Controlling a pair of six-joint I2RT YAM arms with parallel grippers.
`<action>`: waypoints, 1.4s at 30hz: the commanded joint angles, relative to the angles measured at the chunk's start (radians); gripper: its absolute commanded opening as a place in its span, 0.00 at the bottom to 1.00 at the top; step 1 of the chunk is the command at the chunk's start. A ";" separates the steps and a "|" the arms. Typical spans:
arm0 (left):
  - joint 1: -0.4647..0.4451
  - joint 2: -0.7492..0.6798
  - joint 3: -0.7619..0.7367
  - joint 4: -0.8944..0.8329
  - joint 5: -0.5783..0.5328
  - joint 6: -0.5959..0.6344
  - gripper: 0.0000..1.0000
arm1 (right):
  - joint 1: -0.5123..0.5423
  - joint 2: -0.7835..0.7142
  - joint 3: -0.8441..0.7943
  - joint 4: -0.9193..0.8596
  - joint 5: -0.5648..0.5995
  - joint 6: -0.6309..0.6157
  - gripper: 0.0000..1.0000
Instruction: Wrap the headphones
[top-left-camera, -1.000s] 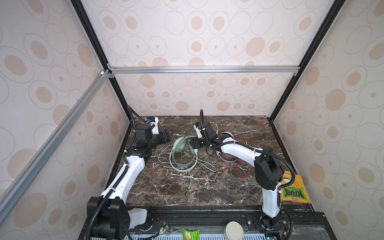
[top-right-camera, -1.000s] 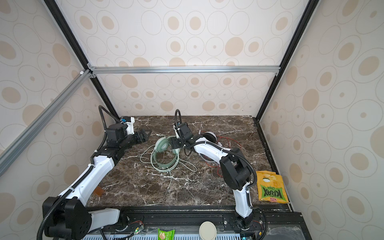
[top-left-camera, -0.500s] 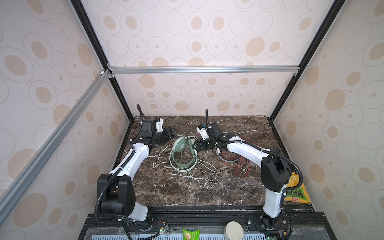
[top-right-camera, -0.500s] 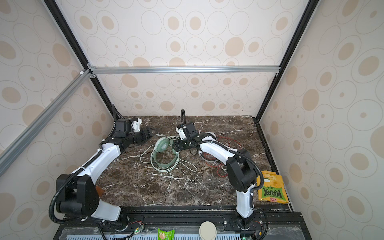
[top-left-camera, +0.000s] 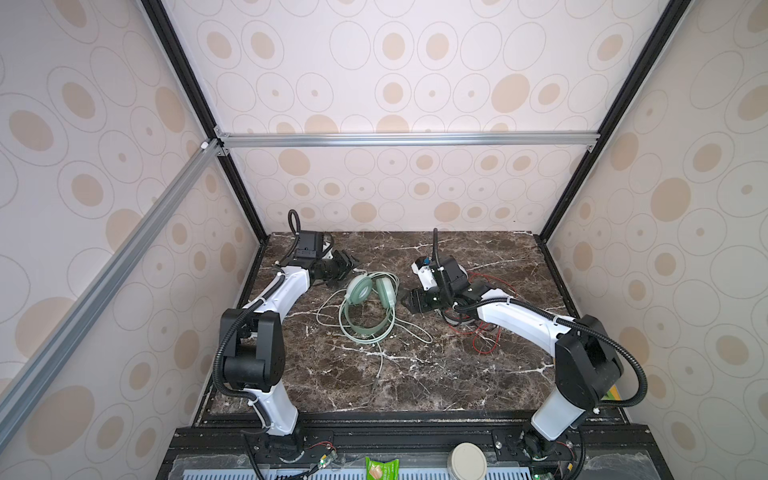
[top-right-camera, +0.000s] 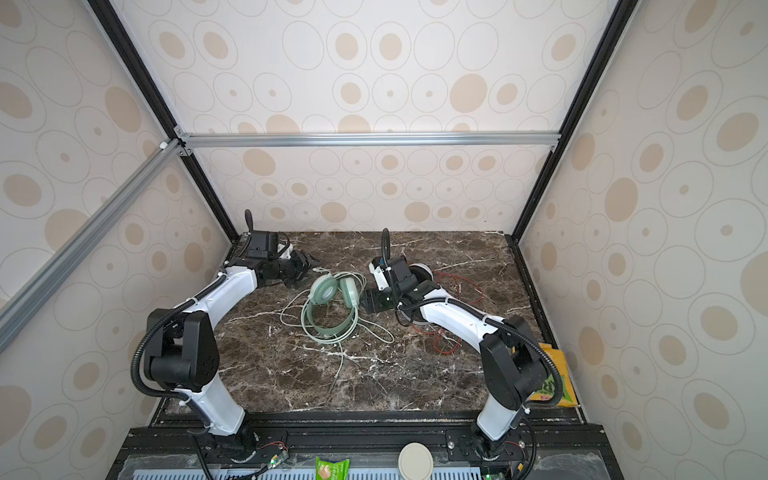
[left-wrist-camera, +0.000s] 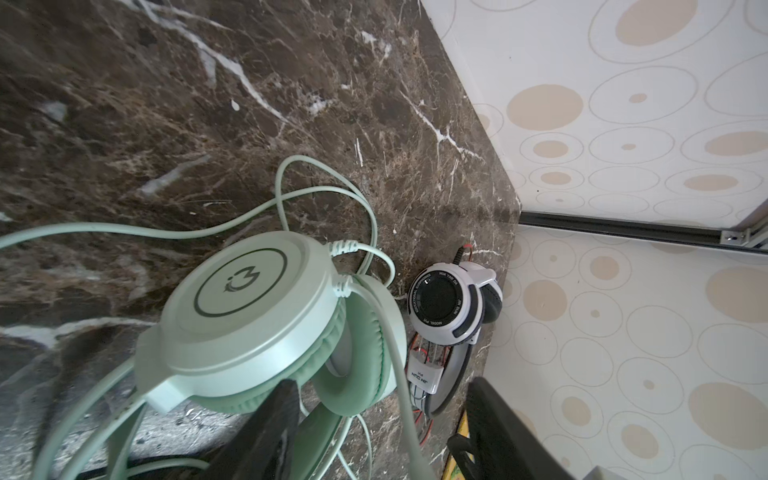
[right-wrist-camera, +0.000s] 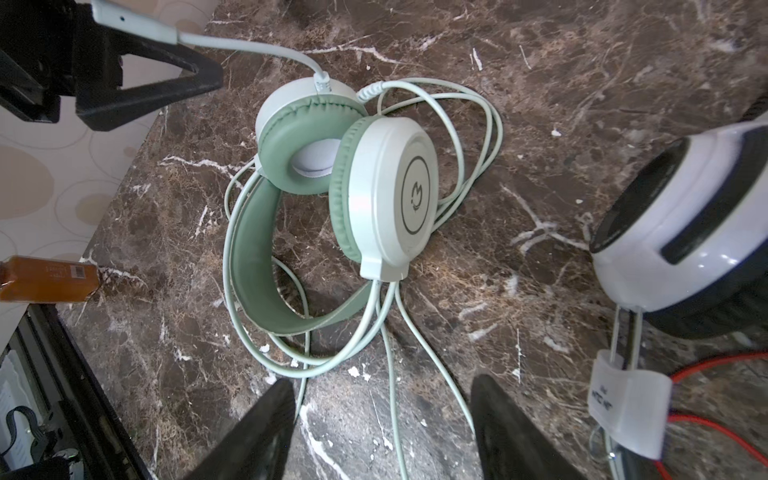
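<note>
Honestly, with left claw (left-wrist-camera: 382, 384) and right claw (right-wrist-camera: 384, 380) spread empty, better pinching the limp, light cable (right-wrist-camera: 492, 124) of the green headphones (right-wrist-camera: 249, 257) on the table (right-wrist-camera: 582, 83) between them than slick cups (right-wrist-camera: 390, 187); white headphones (right-wrist-camera: 681, 232) beside the right.

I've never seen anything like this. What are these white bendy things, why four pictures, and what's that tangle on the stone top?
Those are two robot arms, each ending in a two-fingered tool. Two pictures look down from overhead; the other two come from a camera on each arm's wrist. On the marble table lie a mint-green headset, its pale cable loose, and a white headset with a red cable. The left tool and right tool stand open on either side of the mint one; neither seems to grip anything yet.
</note>
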 joint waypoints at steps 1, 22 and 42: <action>-0.023 0.005 0.046 0.028 -0.004 -0.046 0.56 | -0.010 -0.031 -0.023 0.035 0.009 0.012 0.69; -0.038 -0.123 -0.174 0.308 -0.011 -0.141 0.08 | -0.031 -0.020 -0.039 0.054 -0.023 0.003 0.68; -0.038 -0.215 -0.574 1.073 -0.013 -0.359 0.18 | -0.031 0.021 -0.042 0.073 -0.079 0.027 0.68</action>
